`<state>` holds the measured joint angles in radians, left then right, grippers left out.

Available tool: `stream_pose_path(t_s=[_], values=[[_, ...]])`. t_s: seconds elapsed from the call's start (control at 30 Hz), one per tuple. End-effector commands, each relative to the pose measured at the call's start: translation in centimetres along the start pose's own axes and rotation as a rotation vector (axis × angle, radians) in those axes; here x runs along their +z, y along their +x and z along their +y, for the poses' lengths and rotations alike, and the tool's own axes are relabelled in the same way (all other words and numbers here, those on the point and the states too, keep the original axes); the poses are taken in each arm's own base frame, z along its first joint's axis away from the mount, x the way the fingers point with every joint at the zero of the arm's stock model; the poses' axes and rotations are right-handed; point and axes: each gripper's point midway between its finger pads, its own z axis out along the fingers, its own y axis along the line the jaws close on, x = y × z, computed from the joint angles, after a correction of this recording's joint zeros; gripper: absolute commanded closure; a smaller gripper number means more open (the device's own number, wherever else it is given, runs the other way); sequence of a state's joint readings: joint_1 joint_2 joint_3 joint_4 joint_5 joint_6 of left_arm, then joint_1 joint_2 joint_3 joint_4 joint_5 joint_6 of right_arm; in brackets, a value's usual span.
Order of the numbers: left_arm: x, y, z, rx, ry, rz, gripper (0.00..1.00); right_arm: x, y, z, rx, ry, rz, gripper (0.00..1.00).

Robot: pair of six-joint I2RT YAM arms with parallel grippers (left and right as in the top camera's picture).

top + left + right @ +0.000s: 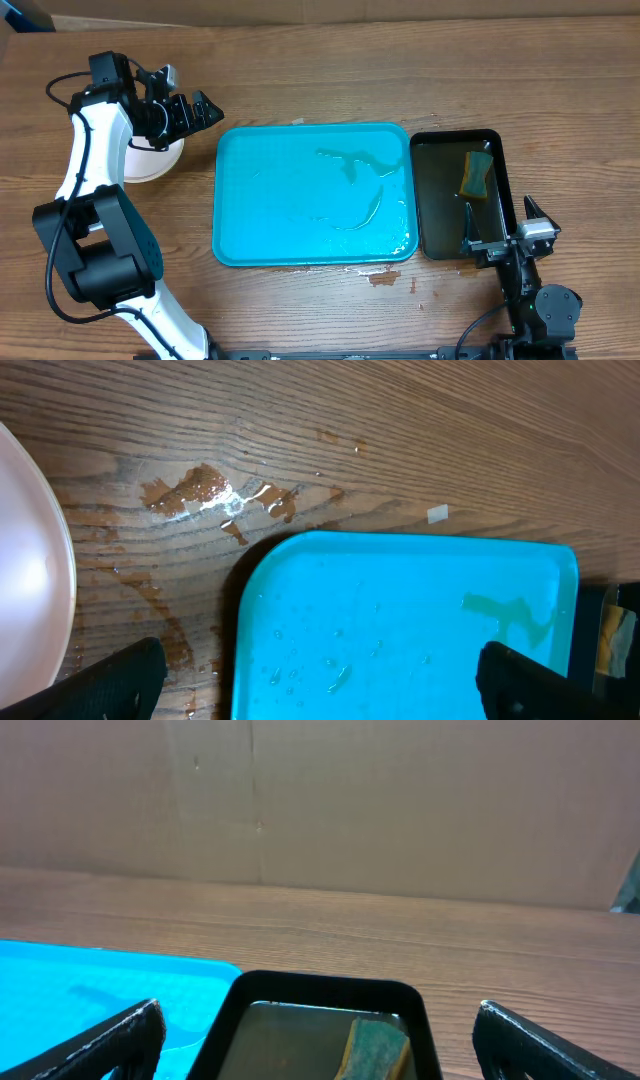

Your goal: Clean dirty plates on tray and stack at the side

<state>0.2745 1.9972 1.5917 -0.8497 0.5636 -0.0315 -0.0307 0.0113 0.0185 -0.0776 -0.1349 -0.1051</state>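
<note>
turquoise tray (pixel 300 200) is seen wet on the bench (pixel 320 60); white plates (pixel 150 165) are set beside it; left hand (pixel 208 110) and right hand (pixel 499 215) are held released.

A white plate (pixel 30 575) edges in left of the turquoise tray (pixel 400 620), brown smears (pixel 200 490) on the table (pixel 450 420).

plates (pixel 152 165) left of tray (pixel 280 205) | small tray (pixel 440 212) right beside it | sponge (pixel 477 174) in small tray

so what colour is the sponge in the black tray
The sponge is yellow with a green face, clearest in the right wrist view.
</note>
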Motion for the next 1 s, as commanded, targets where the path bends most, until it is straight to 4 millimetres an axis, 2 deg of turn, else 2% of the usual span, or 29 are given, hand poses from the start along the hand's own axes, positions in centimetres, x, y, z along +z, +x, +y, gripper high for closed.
stream_pose_path(t_s=[0.0, 0.87, 0.97], values=[[-0.10, 0.15, -0.34, -0.012, 0.003, 0.001, 0.00, 0.02, 0.14, 0.35, -0.016, -0.018, -0.006, 0.00], [0.10, 0.26, -0.43, -0.011, 0.004, 0.007, 0.00, 0.02, 0.14, 0.35, -0.016, -0.018, -0.006, 0.00], [-0.65, 0.02, -1.08, 0.005, 0.003, -0.011, 0.00, 0.02, 0.14, 0.35, -0.016, -0.018, -0.006, 0.00]])
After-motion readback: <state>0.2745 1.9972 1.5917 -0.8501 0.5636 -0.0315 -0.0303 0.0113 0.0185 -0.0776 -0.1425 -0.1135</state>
